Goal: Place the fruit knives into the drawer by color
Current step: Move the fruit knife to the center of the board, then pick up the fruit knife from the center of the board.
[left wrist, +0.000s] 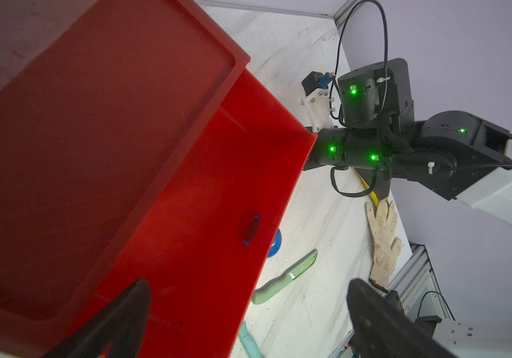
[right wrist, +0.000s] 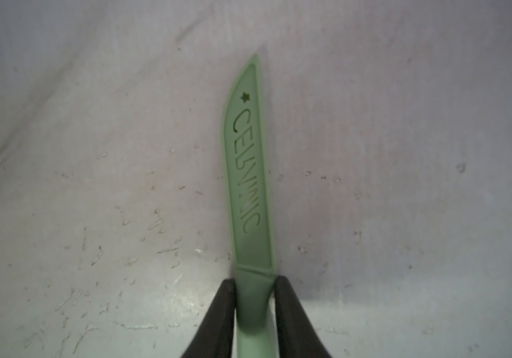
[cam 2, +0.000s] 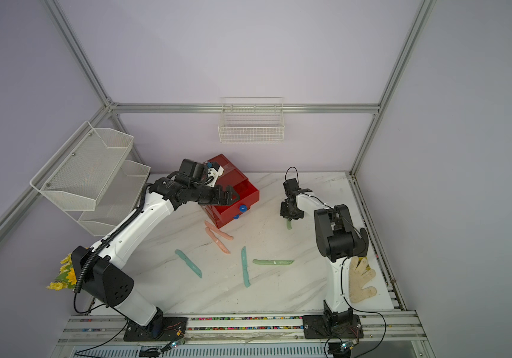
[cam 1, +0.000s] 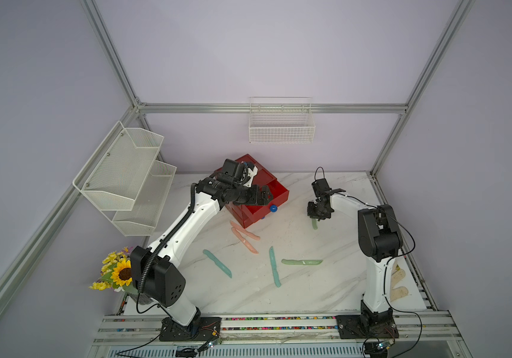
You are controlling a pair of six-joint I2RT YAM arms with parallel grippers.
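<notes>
The red drawer (cam 1: 254,214) chest stands at the back of the marble table with its top drawer (left wrist: 217,192) pulled out and nothing showing in it. My left gripper (cam 1: 265,196) hovers open above that drawer; one finger (left wrist: 130,303) hangs over the red plastic. My right gripper (right wrist: 254,285) is shut on the handle of a pale green fruit knife (right wrist: 248,173), whose blade points away, low over the marble. In both top views this knife (cam 1: 314,224) pokes out below the right gripper (cam 2: 290,217). On the table lie two pink knives (cam 1: 244,237), two teal ones (cam 1: 217,263) (cam 1: 274,266) and another pale green one (cam 1: 301,262).
A white wire basket (cam 1: 281,124) hangs on the back wall. A white two-tier mesh rack (cam 1: 127,176) is fixed at the left. Sunflowers (cam 1: 118,272) stand by the left arm's base. A worn glove (cam 2: 363,279) lies beside the right arm's base.
</notes>
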